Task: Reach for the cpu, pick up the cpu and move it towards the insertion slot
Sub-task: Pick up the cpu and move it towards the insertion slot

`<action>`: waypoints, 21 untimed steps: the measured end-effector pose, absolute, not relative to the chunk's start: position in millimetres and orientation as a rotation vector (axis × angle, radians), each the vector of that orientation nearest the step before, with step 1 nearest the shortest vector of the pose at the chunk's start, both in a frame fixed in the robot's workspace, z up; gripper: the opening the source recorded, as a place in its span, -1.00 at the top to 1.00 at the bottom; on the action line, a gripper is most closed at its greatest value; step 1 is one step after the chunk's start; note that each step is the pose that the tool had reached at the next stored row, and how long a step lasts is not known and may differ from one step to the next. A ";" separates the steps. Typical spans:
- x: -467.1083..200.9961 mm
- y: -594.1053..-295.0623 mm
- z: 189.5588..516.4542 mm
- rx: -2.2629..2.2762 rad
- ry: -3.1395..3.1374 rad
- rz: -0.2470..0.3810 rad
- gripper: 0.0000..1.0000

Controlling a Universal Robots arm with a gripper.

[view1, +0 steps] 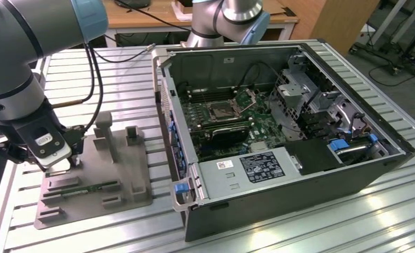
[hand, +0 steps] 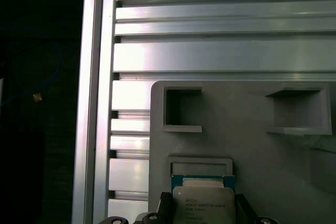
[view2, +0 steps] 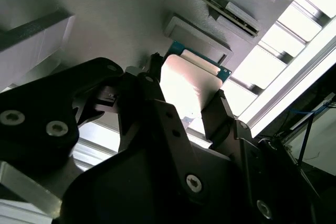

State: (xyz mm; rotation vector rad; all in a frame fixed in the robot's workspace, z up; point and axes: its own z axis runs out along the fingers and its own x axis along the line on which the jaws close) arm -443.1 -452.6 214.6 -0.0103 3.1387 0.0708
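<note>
Between the pincer's (view2: 186, 92) fingers (view2: 220, 116) sits the cpu (view2: 191, 77), clamped by two opposite edges, jaws drawn in to just its width, low over the grey tray (view1: 126, 176). We judge the pick-up to be in hand; whether the chip has left its recess we cannot tell. The insertion slot (view1: 220, 109) lies well apart from the pincer, so the carry calls for a level, firm hold.

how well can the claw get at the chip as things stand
Probably yes: in the second wrist view the claw straddles the chip, a finger against each side edge, seemingly gripping it by the grey tray. Nothing sits between them.
</note>
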 end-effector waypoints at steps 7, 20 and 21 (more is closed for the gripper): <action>-443.1 -452.6 216.0 -0.010 3.139 0.071 -0.09; -443.1 -452.7 218.1 -0.010 3.139 0.072 -0.09; -443.1 -452.7 218.2 -0.010 3.139 0.072 -0.09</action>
